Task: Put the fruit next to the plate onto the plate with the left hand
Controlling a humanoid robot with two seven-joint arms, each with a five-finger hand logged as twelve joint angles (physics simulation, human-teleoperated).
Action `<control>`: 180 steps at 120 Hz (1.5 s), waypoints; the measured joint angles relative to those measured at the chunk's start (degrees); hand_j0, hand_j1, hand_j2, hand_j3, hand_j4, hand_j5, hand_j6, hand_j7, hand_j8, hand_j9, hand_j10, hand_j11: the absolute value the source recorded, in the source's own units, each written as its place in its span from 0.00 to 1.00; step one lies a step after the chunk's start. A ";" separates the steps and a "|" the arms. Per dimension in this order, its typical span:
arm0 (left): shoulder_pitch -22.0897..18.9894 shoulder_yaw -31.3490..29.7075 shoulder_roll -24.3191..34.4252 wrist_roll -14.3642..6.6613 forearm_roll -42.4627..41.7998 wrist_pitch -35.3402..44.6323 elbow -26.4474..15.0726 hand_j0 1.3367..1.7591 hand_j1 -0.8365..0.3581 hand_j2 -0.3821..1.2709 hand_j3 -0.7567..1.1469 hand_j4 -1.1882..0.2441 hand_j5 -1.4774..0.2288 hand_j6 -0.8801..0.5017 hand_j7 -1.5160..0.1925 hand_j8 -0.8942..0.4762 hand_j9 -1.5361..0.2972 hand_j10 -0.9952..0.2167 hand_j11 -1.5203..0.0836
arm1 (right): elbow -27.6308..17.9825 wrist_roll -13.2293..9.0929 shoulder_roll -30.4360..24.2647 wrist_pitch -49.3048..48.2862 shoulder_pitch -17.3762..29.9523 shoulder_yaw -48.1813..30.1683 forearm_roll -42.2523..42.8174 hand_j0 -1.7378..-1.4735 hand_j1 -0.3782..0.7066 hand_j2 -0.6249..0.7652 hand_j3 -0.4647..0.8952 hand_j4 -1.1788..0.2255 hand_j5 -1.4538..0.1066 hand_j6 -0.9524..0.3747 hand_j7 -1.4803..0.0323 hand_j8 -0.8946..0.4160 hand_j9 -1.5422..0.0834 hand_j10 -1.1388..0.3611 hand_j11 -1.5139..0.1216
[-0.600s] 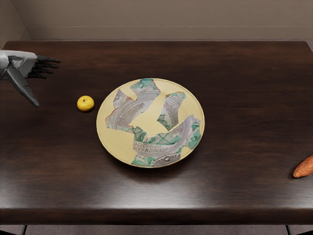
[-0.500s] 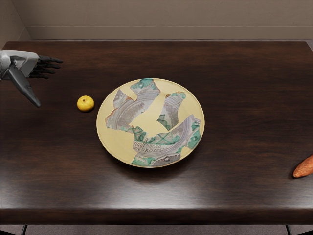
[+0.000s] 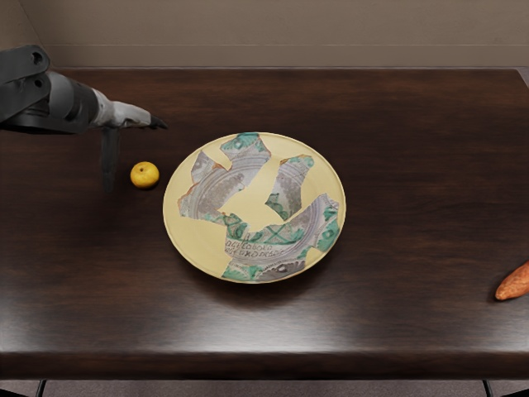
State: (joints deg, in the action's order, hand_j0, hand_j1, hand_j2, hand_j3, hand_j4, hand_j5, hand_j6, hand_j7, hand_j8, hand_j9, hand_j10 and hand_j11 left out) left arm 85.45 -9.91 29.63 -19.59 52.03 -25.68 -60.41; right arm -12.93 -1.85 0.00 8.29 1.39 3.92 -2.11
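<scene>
The left hand (image 3: 124,117) comes in from the top left corner of the table (image 3: 413,149); it hangs in the air, up and a bit to the left of the little yellow fruit (image 3: 145,174); its fingers (image 3: 153,124) are stretched out toward the right, one dark finger points down, and it holds nothing. The fruit sits on the dark wood just beside the left edge of the plate (image 3: 188,236), not touching it (a thin strip of table shows between them). The big plate lies in the middle; wide dark table shows on every side of it. An orange thing (image 3: 512,283) pokes in at the right edge, far from the plate.
</scene>
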 joint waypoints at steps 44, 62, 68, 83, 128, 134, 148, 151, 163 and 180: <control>-4.69 -1.54 -5.35 -0.21 8.87 11.19 0.47 0.76 0.89 0.24 0.40 0.76 0.79 0.56 0.81 0.58 0.77 0.74 0.87 | 0.01 -0.01 0.00 -0.03 0.09 -0.02 0.00 0.30 0.06 0.45 0.34 0.82 0.91 0.70 0.95 0.66 0.93 0.74 0.90; -6.43 -2.11 -5.28 -0.22 9.26 12.72 0.69 0.76 0.86 0.25 0.40 0.73 0.76 0.54 0.78 0.55 0.74 0.71 0.84 | 0.01 -0.01 0.00 -0.03 0.21 -0.05 -0.01 0.30 0.06 0.45 0.34 0.82 0.91 0.70 0.95 0.66 0.93 0.74 0.90; -7.08 -2.32 -5.28 -0.20 9.88 13.52 0.73 0.76 0.85 0.25 0.40 0.73 0.76 0.53 0.78 0.55 0.74 0.70 0.83 | 0.01 -0.03 0.00 -0.03 0.24 -0.05 -0.01 0.30 0.06 0.45 0.34 0.82 0.91 0.70 0.95 0.66 0.93 0.74 0.90; -7.82 -2.56 -5.28 -0.19 10.44 15.54 1.08 0.76 0.82 0.25 0.40 0.71 0.73 0.51 0.75 0.52 0.71 0.68 0.81 | 0.01 -0.02 0.00 -0.03 0.27 -0.06 -0.01 0.30 0.06 0.45 0.34 0.82 0.91 0.70 0.95 0.66 0.93 0.74 0.90; -10.46 -2.87 -5.29 0.15 11.21 18.86 2.07 0.76 0.72 0.27 0.40 0.64 0.66 0.44 0.68 0.45 0.64 0.59 0.73 | 0.01 -0.06 0.00 -0.02 0.36 -0.06 -0.01 0.30 0.06 0.45 0.34 0.82 0.91 0.70 0.95 0.66 0.93 0.74 0.90; -10.74 -2.92 -5.28 0.19 11.53 19.73 2.05 0.76 0.71 0.27 0.40 0.63 0.65 0.43 0.67 0.44 0.64 0.59 0.72 | 0.01 -0.07 0.00 -0.02 0.36 -0.06 -0.01 0.30 0.06 0.45 0.34 0.82 0.91 0.70 0.95 0.66 0.93 0.74 0.90; -10.70 -3.01 -5.58 0.15 11.95 21.01 1.93 0.76 0.70 0.27 0.40 0.62 0.64 0.42 0.66 0.43 0.63 0.57 0.71 | 0.01 -0.05 0.00 -0.02 0.37 -0.06 0.00 0.30 0.06 0.45 0.34 0.82 0.91 0.70 0.95 0.66 0.93 0.74 0.90; -10.74 -3.09 -5.66 0.13 12.06 21.15 1.94 0.76 0.69 0.27 0.40 0.62 0.64 0.42 0.66 0.43 0.62 0.57 0.70 | 0.01 -0.04 0.00 -0.02 0.37 -0.06 0.00 0.30 0.06 0.45 0.34 0.82 0.91 0.70 0.95 0.66 0.93 0.74 0.90; -10.96 -3.47 -6.07 0.00 12.41 21.61 1.97 0.76 0.67 0.27 0.40 0.60 0.62 0.40 0.64 0.42 0.61 0.55 0.69 | 0.01 -0.04 0.00 -0.02 0.39 -0.06 0.00 0.30 0.06 0.45 0.34 0.82 0.91 0.70 0.95 0.66 0.93 0.74 0.90; -11.42 -3.65 -6.06 -0.07 12.59 21.80 1.71 0.76 0.62 0.28 0.40 0.57 0.58 0.37 0.61 0.38 0.58 0.51 0.65 | 0.01 -0.06 0.00 -0.03 0.47 -0.06 -0.01 0.30 0.06 0.45 0.34 0.82 0.91 0.70 0.95 0.66 0.93 0.74 0.90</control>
State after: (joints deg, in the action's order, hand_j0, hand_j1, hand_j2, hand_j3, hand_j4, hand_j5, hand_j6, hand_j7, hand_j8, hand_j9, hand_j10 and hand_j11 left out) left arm 74.03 -13.56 23.56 -19.66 64.61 -3.89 -58.70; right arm -12.92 -1.91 0.00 8.26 1.86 3.87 -2.12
